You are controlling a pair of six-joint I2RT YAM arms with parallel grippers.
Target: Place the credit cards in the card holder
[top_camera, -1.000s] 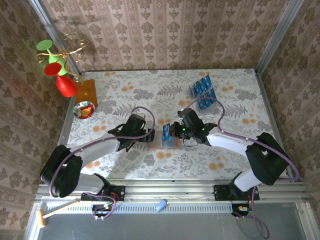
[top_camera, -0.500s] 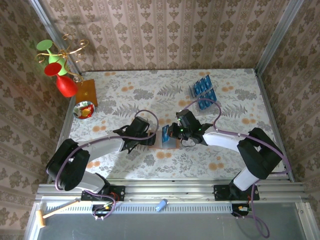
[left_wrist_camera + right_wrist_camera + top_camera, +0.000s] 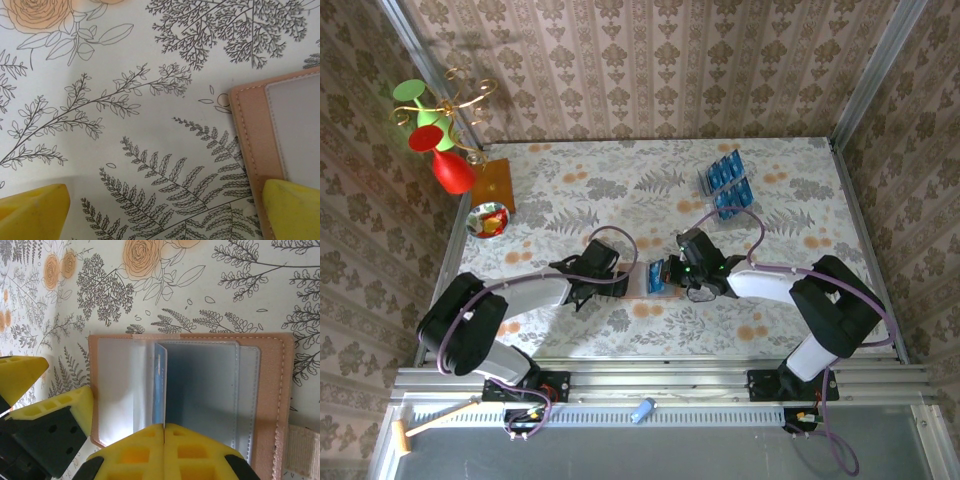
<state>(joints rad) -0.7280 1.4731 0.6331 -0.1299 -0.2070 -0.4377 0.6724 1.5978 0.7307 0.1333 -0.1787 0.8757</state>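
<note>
R pincer (image 3: 164, 430): shut on one credit card (image 3: 159, 385), gripped by its near end. The card stands edge-on over the open card holder (image 3: 272, 400).
Why that hold: prob. so the free end leads into a pocket mouth w/o the fingers fouling the clear pockets (image 3: 120, 390).
L pincer (image 3: 162, 215): wide open, holds nothing. One fingertip (image 3: 292, 210) sits over the holder's leather border, the other over bare surface (image 3: 125, 75).
Why there: looks like a hold-down. It pins the flap on its side so the holder lies flat & can't slide when the card gets pushed. Touching vs. just above: can't tell.
Card holder pos: open, inside up, mid-surface, a bit closer to the near edge than the far edge, between the 2 pincers.
Card vs. pocket: the card's lower edge is at the line where 2 clear pockets meet, near the holder's middle. Inside or just at the mouth: can't tell.
Pocket next to card: bluish. Maybe a card already in, maybe tint. Unclear.
Other credit cards (image 3: 725, 185): blue, stood upright toward the far right corner of the surface, well apart from the holder.
Step (est.): inserting, not seated yet. Most cards to go, so task is early.
Next move needs: push along the pocket line, card laid flatter, L pincer as brace.
Risk: a skewed card snags a pocket lip or lifts the holder.
</note>
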